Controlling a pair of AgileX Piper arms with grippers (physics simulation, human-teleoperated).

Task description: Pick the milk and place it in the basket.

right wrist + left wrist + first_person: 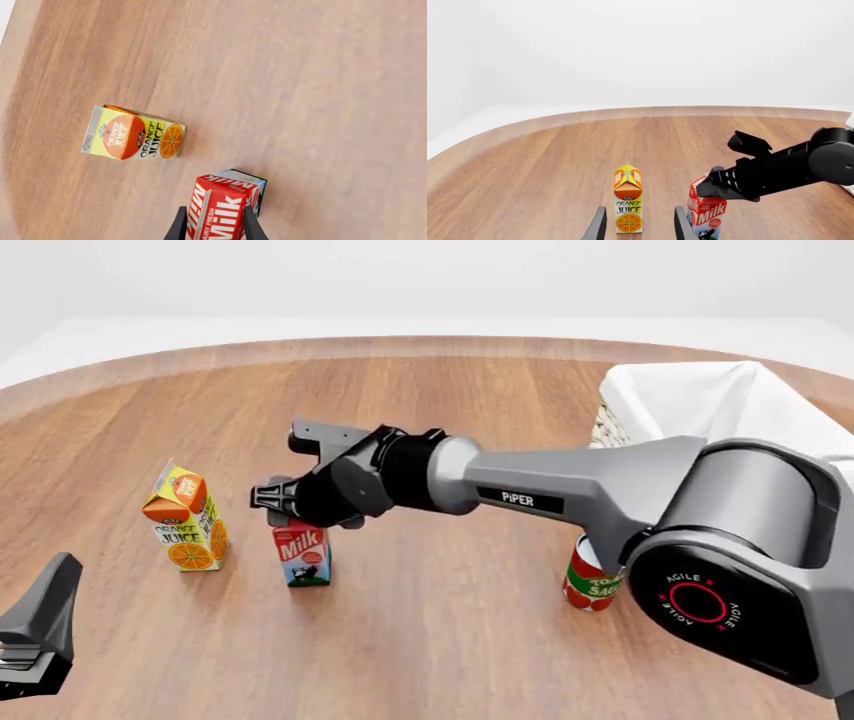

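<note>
The milk, a red carton with white lettering, stands upright on the wooden table. My right gripper reaches across from the right and sits over its gabled top. In the right wrist view the two fingers press against both sides of the milk, shut on it. From the left wrist view the same grip shows on the milk under the right gripper. My left gripper hangs open and empty at the near left. The basket, cream wicker with white lining, stands at the far right.
An orange juice carton stands upright just left of the milk; it also shows between the left fingers as the juice carton. A red tomato can stands in front of the basket, partly behind the right arm.
</note>
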